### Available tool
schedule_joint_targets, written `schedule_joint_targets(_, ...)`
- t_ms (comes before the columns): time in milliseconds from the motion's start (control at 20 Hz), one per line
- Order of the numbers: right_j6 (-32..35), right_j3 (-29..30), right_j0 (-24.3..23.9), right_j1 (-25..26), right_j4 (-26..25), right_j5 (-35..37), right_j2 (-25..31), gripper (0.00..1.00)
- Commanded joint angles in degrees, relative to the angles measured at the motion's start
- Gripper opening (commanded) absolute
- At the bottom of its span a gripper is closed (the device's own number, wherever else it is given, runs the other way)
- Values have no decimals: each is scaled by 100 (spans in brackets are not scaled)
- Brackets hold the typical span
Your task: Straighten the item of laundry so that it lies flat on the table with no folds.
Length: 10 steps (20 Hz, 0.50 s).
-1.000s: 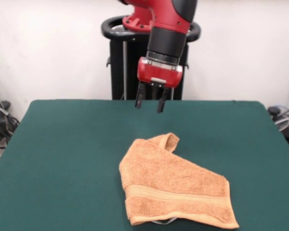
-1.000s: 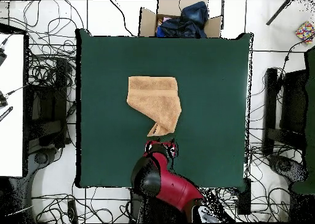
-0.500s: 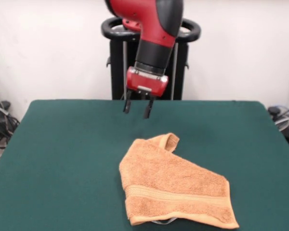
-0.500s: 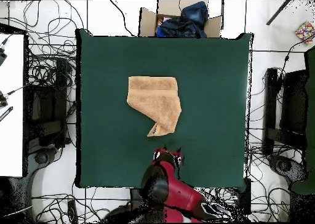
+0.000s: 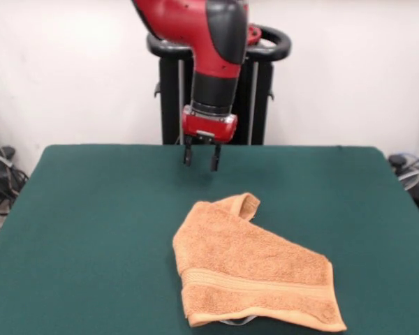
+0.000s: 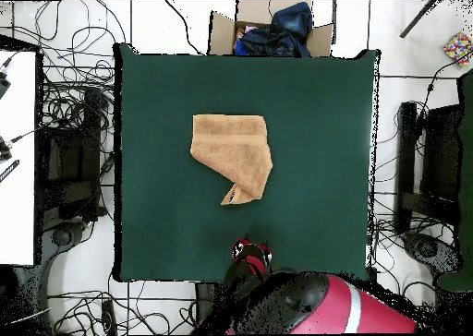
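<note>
The orange-tan towel [image 5: 248, 269] lies folded on the green table [image 5: 91, 230], toward the front edge in the front view. One corner is curled up at its far end. A woven band runs across its near part, and something pale peeks from under its front edge. In the overhead view the towel [image 6: 233, 150] lies left of the table's [image 6: 323, 120] centre. My gripper [image 5: 201, 155] hangs open and empty above the far side of the table, well clear of the towel. In the overhead view the gripper [image 6: 251, 255] shows near the table's bottom edge.
The black pedestal [image 5: 171, 91] stands behind the table. A cardboard box with dark clothes [image 6: 272, 28] sits past the table's top edge in the overhead view. Cables [image 6: 69, 102] lie on the floor around the table.
The gripper has drawn back toward the pedestal and away from the towel, staying open. The towel has not moved.
</note>
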Motion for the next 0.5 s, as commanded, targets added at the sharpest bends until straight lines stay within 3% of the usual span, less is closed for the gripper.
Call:
schedule_joint_targets(50, 1873, -140, 272, -95, 6, -357, 754, 100)
schedule_joint_targets(250, 1838, -91, 500, -644, 210, 205, 859, 100)
schedule_joint_targets(500, 1749, -160, 623, -843, 139, 418, 927, 100)
